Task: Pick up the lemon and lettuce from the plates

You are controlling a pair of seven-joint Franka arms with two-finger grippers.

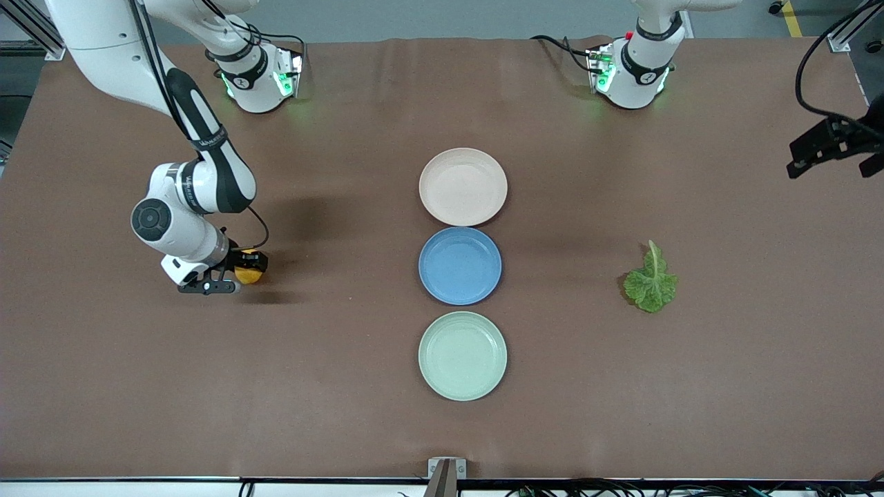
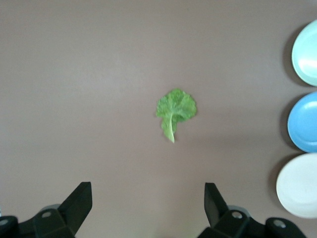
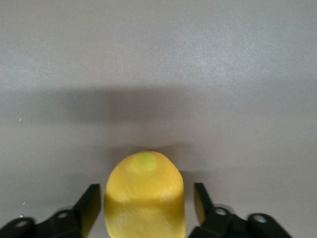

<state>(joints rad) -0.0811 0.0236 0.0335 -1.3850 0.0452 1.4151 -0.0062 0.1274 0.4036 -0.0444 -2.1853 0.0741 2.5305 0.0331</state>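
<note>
Because both task plates, the beige plate [image 1: 463, 186] and the mint plate [image 1: 462, 355], sit bare, delivery appears still to come. The right gripper [image 1: 238, 276], toward the right arm's end from the blue plate [image 1: 460, 266], stands parted around the lemon [image 1: 248, 274] on the desk [image 1: 345, 386], fingers clear of it. The left gripper [image 2: 148, 208], wide open and holding nothing, hangs over the lettuce [image 1: 650, 281], toward the left arm's end.

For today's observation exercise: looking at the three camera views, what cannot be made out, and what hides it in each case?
- Front view: the small orange-yellow lemon is half covered by the right gripper, so contact with the brown table is unclear.
- Right wrist view: the lemon's lower part is cut off by the picture's edge.
- Left wrist view: the pale beige-pink plate, blue plate and mint green plate are cut off by the edge.
- The left gripper shows only its fingers.
</note>
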